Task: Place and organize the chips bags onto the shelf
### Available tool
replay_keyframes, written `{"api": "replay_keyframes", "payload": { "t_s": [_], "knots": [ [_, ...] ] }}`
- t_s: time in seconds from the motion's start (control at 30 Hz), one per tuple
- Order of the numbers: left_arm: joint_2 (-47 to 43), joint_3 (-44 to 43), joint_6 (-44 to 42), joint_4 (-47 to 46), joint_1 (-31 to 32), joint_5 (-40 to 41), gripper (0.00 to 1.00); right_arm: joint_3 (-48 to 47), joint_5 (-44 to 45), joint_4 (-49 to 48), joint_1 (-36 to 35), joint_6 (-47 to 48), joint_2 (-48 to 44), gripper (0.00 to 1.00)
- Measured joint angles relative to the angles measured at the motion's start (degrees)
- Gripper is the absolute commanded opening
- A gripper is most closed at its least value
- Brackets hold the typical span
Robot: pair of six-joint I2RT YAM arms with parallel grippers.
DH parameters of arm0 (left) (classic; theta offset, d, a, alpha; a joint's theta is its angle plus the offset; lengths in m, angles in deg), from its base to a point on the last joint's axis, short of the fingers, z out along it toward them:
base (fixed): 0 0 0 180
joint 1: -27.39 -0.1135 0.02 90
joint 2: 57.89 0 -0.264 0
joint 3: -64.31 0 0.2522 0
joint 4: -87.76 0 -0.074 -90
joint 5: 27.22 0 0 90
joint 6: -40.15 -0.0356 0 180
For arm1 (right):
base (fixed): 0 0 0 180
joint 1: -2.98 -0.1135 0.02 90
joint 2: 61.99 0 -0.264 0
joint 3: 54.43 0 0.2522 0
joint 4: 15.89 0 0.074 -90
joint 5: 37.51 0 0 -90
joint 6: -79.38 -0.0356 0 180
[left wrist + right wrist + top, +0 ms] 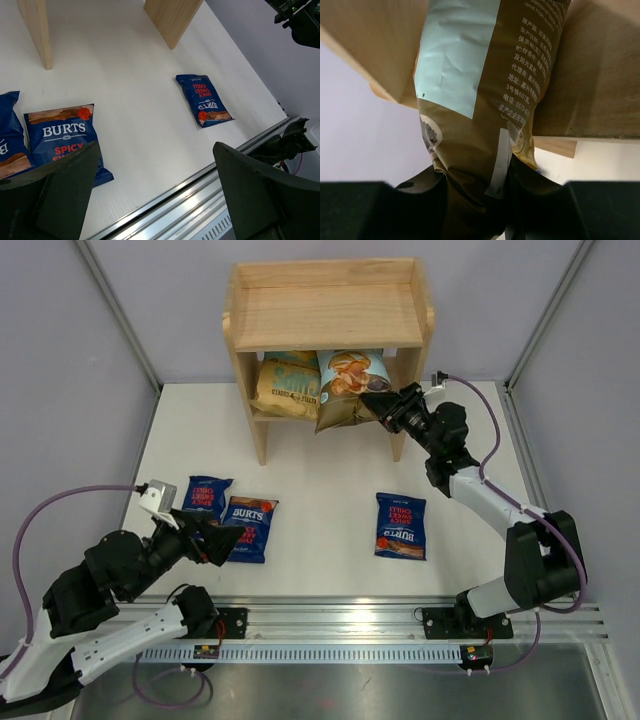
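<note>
The wooden shelf (330,310) stands at the back. A tan-and-teal bag (287,385) lies on its lower tier at the left. My right gripper (380,402) is shut on the bottom of the light-blue-and-brown cassava bag (350,375), which leans into the lower tier at the right. In the right wrist view the gripper (475,200) pinches this bag (480,100) between its fingers. Three dark-blue Burts bags lie on the table: two at the left (206,498) (250,528) and one right of centre (401,526). My left gripper (215,538) is open and empty beside the middle bag (62,137).
The shelf's top tier holds nothing. An aluminium rail (400,625) runs along the table's near edge. Grey walls close in the left, right and back. The far Burts bag (204,99) and the shelf's legs (172,17) show in the left wrist view.
</note>
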Motion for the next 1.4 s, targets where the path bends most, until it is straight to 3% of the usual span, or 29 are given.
{"api": "replay_keyframes", "payload": {
  "t_s": [0.17, 0.37, 0.63, 0.83, 0.97, 1.0, 1.13, 1.4],
  "knots": [
    [-1.66, 2.16, -1.18, 0.00, 0.00, -0.17, 0.99, -2.58, -0.15, 0.07, 1.29, -1.57, 4.28, 0.41],
    [-3.30, 4.63, -1.86, -0.37, 0.00, -1.22, 0.99, -5.95, 0.15, 3.80, 3.21, -3.15, 5.84, 0.64],
    [-3.82, 5.66, -1.95, -1.27, 0.00, -2.58, 0.98, -6.67, 2.29, 12.15, 3.61, -3.96, 5.68, 0.74],
    [-3.82, 5.77, -2.08, -1.49, 0.00, -3.19, 0.91, -4.79, 5.11, 18.73, 3.63, -4.13, 1.84, 0.76],
    [-3.82, 5.77, -2.12, -1.51, 0.00, -3.63, 0.87, -2.93, 6.47, 20.68, 3.87, -4.02, -2.21, 0.66],
    [-3.82, 5.77, -2.14, -1.51, 0.00, -3.69, 0.87, -2.34, 6.73, 21.14, 3.93, -3.89, -3.28, 0.54],
    [-3.82, 5.77, -2.16, -1.51, 0.00, -3.87, 0.87, -1.33, 7.52, 22.40, 4.50, -3.19, -4.96, 0.37],
    [-3.82, 5.81, -2.14, -1.51, 0.00, -3.87, 0.86, -1.79, 7.30, 18.34, 5.03, -5.53, 0.66, 0.33]
  ]
}}
